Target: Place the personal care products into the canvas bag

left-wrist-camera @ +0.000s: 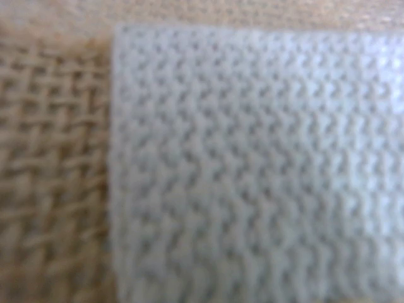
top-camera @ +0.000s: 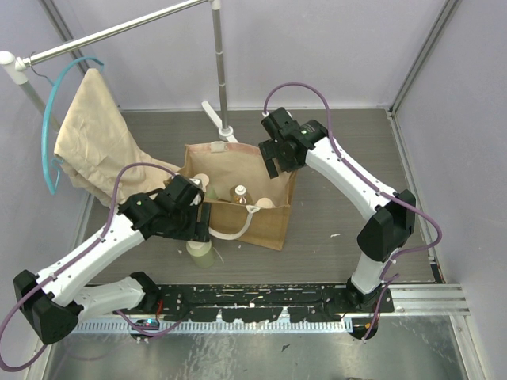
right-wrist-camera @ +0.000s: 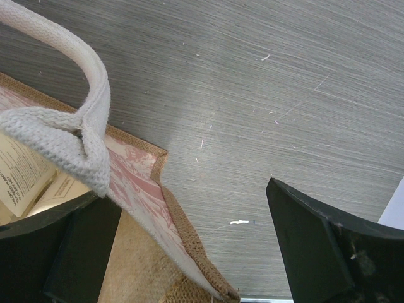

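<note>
Left gripper (top-camera: pixel 194 212) is hard up against the canvas bag (top-camera: pixel 261 226) at its near-left rim; its wrist view is nothing but tan weave and pale webbing (left-wrist-camera: pixel 252 164), no fingers visible, its jaws are mostly open and closing, but can't tell whether they have anything; right gripper (right-wrist-camera: pixel 183 189) is wide open, holding nothing, jaws straddling the bag's far-right corner with the webbing handle (right-wrist-camera: pixel 88 107) against one finger; amber bottle (top-camera: pixel 238 192) and a cream-capped bottle (top-camera: pixel 200 184) sit inside the bag; one pale green bottle (top-camera: pixel 200 252) stands out on the table (top-camera: pixel 341 198), just beside the bag's front wall, close to the left wrist; risks: left jaws pinch webbing instead of a bottle and drag or tip the bag, spilling what's in; left wrist knocks the green bottle over; right finger hooks the handle on any lift.
</note>
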`<state>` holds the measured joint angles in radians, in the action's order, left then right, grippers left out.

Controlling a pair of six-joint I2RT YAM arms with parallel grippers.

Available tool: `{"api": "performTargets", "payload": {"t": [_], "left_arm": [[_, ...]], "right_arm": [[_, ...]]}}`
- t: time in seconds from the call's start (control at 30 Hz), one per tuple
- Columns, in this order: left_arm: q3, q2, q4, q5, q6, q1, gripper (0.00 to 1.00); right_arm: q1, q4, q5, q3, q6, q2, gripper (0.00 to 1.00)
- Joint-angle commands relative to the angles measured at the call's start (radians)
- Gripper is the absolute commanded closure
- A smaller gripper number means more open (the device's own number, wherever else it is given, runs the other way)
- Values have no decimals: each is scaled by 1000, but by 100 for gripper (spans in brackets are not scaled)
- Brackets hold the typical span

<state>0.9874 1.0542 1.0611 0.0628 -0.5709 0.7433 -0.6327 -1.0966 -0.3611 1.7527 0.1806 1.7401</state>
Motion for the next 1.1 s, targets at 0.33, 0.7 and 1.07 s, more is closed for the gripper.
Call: {"api": "performTargets", "payload": {"t": [0.33, 0.7, 1.07], "left_arm": [[44, 49, -2, -57, -8, 59, 27], [50, 50, 27, -43, -21, 81, 55], [200, 42, 175, 6, 52, 82, 83]], "right_arm": [[4, 12, -10, -2, -22, -14, 0], [5, 13, -10, -1, -30, -7, 0], [5, 12, -10, 3, -37, 1, 0]]}}
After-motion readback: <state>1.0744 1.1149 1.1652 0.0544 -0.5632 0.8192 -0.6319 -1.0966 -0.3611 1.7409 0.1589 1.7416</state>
